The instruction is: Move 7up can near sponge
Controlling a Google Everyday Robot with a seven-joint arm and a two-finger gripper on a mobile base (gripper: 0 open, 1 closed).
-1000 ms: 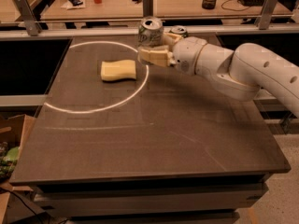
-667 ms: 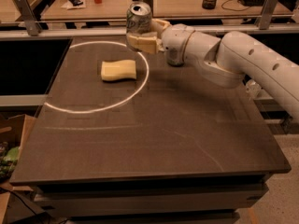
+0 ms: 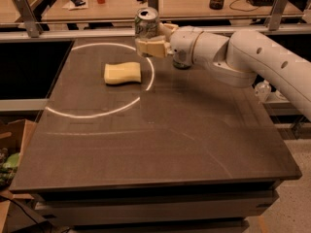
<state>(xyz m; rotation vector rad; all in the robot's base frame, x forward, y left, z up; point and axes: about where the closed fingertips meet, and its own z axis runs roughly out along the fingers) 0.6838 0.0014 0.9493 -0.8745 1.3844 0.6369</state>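
Holding tight: gripper (image 3: 148, 46) clamped low on the upright 7up can (image 3: 146, 22), raised over the table (image 3: 160, 130) near its far edge. Down-left in view, near, the sponge (image 3: 122, 73), long side across. Calls for a short carry that way.

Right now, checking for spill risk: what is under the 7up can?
The gripper clamps the 7up can low down, with dark table below. Its fingers hide the can's base; the sponge lies aside.
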